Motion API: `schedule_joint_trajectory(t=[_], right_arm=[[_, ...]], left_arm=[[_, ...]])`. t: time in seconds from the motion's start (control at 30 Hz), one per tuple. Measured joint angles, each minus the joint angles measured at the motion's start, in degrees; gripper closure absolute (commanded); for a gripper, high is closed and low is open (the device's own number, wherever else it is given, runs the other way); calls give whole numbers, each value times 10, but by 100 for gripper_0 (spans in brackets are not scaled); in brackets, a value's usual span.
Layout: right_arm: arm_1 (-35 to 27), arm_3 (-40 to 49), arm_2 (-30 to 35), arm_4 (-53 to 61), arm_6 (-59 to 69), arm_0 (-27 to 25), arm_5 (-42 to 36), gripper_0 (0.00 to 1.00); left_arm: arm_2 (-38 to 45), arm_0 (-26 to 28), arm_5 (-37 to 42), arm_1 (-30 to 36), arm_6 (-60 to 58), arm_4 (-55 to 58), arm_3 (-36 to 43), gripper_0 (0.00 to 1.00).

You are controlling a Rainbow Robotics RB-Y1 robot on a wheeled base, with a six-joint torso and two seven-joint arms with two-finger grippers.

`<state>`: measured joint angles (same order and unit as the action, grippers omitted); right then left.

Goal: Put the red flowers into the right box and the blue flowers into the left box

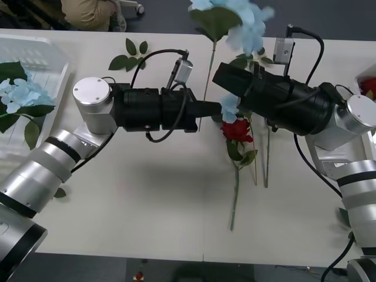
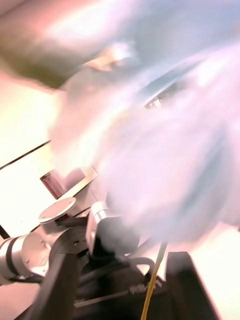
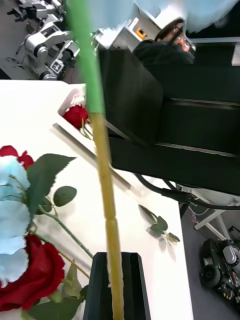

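Closest to you, the left pincer [image 3: 114, 285] is clamped on a thin stem [image 3: 102, 165], whose blue flower [image 1: 244, 17] is held aloft at mid-surface. One blue flower [image 1: 20, 94] already lies in the left box [image 1: 41, 50]; a red flower [image 3: 76, 116] sits in the right box [image 1: 364, 73]. Right pincer hangs just beside that raised bloom; its grip I cannot tell, the wrist view looks smeared. Left to sort: two red flowers [image 1: 237, 130] and a pale blue cluster [image 1: 229, 108] on the surface [image 1: 147, 200].
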<state>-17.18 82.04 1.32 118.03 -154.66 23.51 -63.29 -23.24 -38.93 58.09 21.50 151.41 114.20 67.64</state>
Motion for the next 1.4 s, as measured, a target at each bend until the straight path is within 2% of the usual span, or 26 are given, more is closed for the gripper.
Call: schedule_joint_trajectory(t=[0.17,0.3,0.5,0.67,0.9,1.17,1.27,1.4], right_arm=[[0,0,6,1,0,0,-3,0],[0,0,6,2,0,0,-6,0],[0,0,8,4,0,0,-13,0],[-3,0,9,-5,0,1,-22,0],[-72,0,6,-93,10,2,-49,0],[-152,0,12,-159,183,2,-97,0],[-159,0,39,-200,249,2,-129,0],[-159,0,89,-238,398,2,-153,0]], left_arm=[[0,0,-2,32,0,1,0,100],[0,0,-16,88,0,-1,-6,100],[0,0,4,201,0,11,-59,100],[0,-1,52,310,0,-2,-65,100],[0,-3,107,456,0,-12,-65,100],[0,-4,97,559,0,-135,-47,100],[0,-4,80,586,0,-189,-36,100],[1,-4,79,609,0,-255,-28,100]])
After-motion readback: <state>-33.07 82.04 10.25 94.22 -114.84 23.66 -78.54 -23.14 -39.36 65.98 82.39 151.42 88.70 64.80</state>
